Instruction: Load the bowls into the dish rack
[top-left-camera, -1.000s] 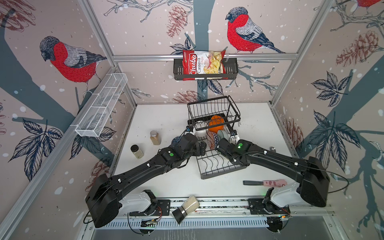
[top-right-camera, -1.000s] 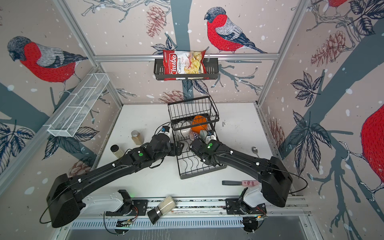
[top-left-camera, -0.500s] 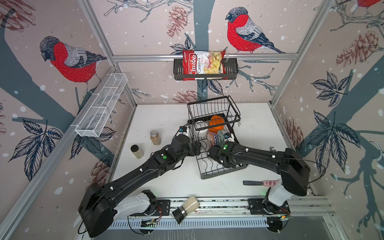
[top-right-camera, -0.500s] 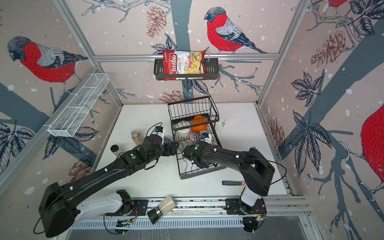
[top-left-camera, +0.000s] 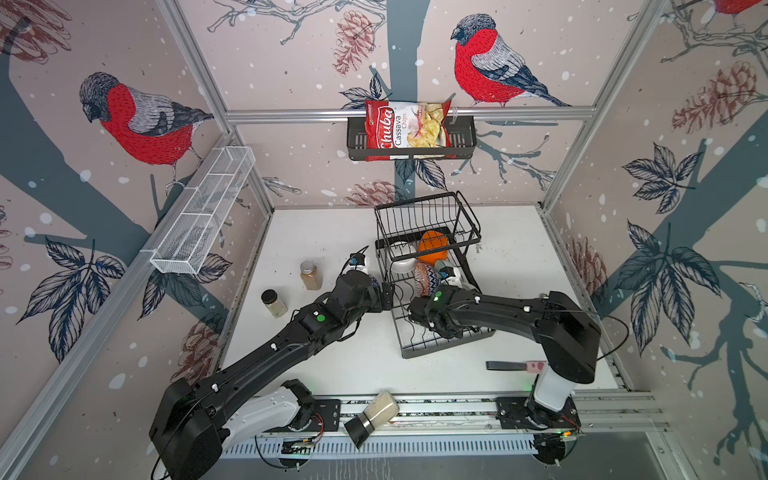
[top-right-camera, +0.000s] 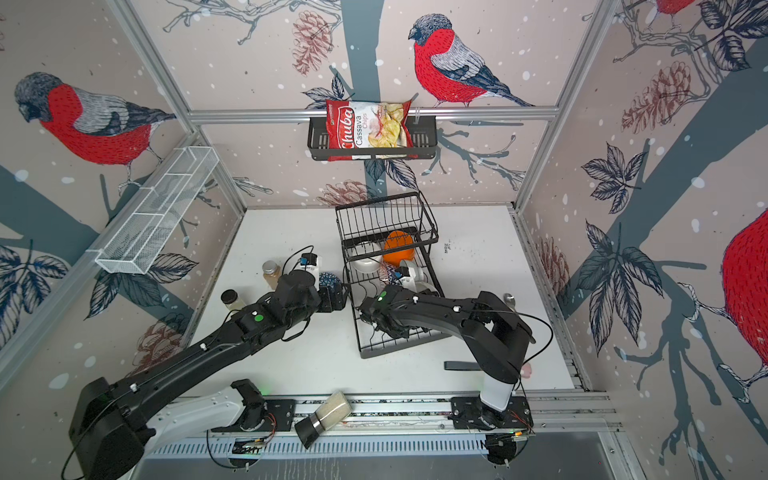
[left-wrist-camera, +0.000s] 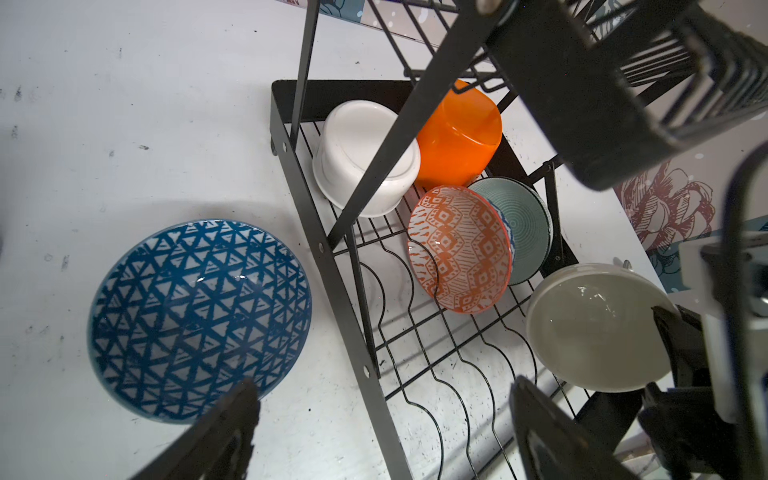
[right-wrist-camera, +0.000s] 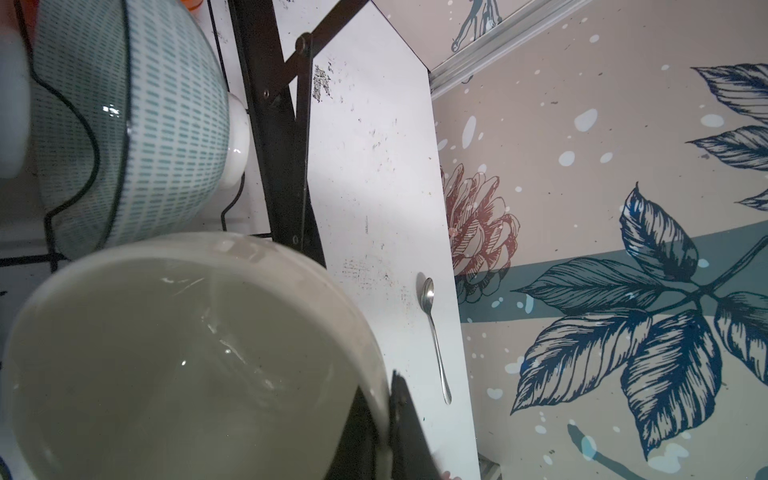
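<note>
the right claw is pressed together on the rim of a white bowl. it holds the bowl tilted over the right side of the dish rack, above the wavy wire dividers; whether the bowl touches the wires cannot be told. the left claw is spread wide and holds nothing. it hangs over the worktop just left of the rack, where a blue-patterned bowl sits upright near one finger.

on the rack's lower tier an orange-red patterned bowl stands on edge in the dividers, with a teal bowl right behind it. further back, a second white bowl and an orange bowl lie tipped beneath the raised basket tier.

the worktop is white and scuffed with small dark marks. a spoon lies near its right edge. a brown spice jar and a black-lidded spice jar stand left of the rack. a black-handled tool lies near the front, and a third jar lies on its side on the front rail.

the walls show red-breasted birds, pine cones and dark leaves, edged by an aluminium frame. a white mesh shelf hangs on the left wall, and a black shelf basket with a chips bag hangs on the back wall.
</note>
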